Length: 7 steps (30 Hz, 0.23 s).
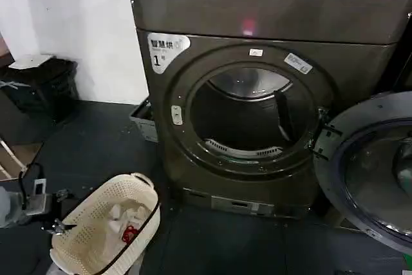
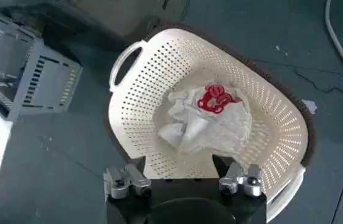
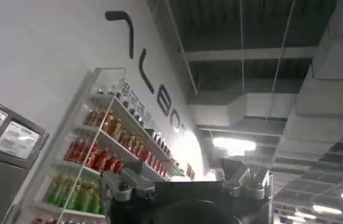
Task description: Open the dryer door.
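The dryer (image 1: 257, 11) is a dark grey-brown front loader with a white "1" sticker and a small pink light. Its round drum opening (image 1: 248, 117) is uncovered. The dryer door (image 1: 376, 169), a chrome ring around dark glass, stands swung out to the right on its hinge. My left gripper (image 2: 179, 167) hangs open over a cream laundry basket (image 2: 269, 103), nothing between its fingers. My right gripper (image 3: 183, 163) is open and empty, pointing up toward the ceiling and a wall shelf of bottles (image 3: 98, 158).
The cream basket (image 1: 138, 185) sits on the dark floor left of the dryer, holding white cloth with a red print (image 2: 205, 115). A grey crate (image 1: 145, 120) lies beside the dryer's left side. A black bin (image 1: 38, 85) stands by the white wall.
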### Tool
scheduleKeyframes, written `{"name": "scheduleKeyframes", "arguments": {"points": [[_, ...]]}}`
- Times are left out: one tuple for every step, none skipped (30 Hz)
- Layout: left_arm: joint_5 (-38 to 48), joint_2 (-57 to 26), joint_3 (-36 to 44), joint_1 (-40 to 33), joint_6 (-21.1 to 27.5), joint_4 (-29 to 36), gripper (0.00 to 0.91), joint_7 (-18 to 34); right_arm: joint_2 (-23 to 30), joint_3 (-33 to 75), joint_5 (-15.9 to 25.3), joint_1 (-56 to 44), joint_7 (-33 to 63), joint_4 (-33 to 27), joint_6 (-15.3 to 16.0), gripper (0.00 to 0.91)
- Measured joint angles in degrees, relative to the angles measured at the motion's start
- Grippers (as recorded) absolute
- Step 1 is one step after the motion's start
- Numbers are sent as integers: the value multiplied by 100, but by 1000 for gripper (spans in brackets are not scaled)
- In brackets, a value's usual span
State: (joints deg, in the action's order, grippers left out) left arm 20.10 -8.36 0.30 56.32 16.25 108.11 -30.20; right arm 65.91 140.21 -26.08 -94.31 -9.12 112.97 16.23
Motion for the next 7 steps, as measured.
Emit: {"name": "scheduleKeyframes", "arguments": {"points": [[-1,0,0,0,0,0,907,-3,0,-3,0,6,-1,0,0,907],[-1,-1,0,0,0,0,907,-6,0,-6,0,9,-3,1,0,907],[0,-3,-1,1,-3,0,907,-8,0,-9,0,12,-5,3,0,907],[2,-6,-1,3,-4,0,907,-8,1,-11,0,16,-5,3,0,907],[4,-6,-2,6,-4,-2,907,-9,3,-12,0,18,-5,3,1,907],[5,-6,-2,11,-5,-10,907,-9,7,-14,1,20,-6,3,0,907],[5,-5,-2,14,-5,-14,907,-9,10,-14,1,21,-6,3,0,907]]}}
